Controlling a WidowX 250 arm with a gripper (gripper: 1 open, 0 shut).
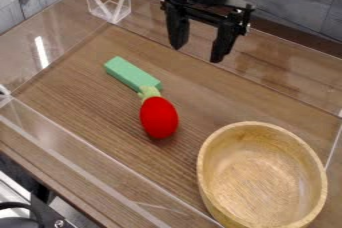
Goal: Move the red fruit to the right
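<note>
None of the task is judged done so far. The red fruit (159, 118) is seen lying on the wooden surface (254, 82), slightly toward 9 o'clock of the frame's centre, with its yellow-green cap turned toward 11 o'clock. The cap end lies touching, or just beside, the flat green block (130, 73) (contact cannot be settled from this view). The wooden bowl (262, 176) stands empty at about 4 o'clock from the fruit, near it but apart.

The claw (199, 46) hangs above the surface at roughly 1 o'clock from the fruit, well apart from it. Its fingers are spread wide and point downward; nothing is held between them.

Remaining work, as judged from the layout: the claw is to be brought over the fruit, lowered, closed on it, and the fruit is to be carried toward 3 o'clock and set down. Bare surface is available at 3 o'clock of the fruit, above the bowl in the frame. Clear acrylic walls (107, 4) bound the work area; a small clear piece stands at the 11 o'clock corner, clear of the likely path.
</note>
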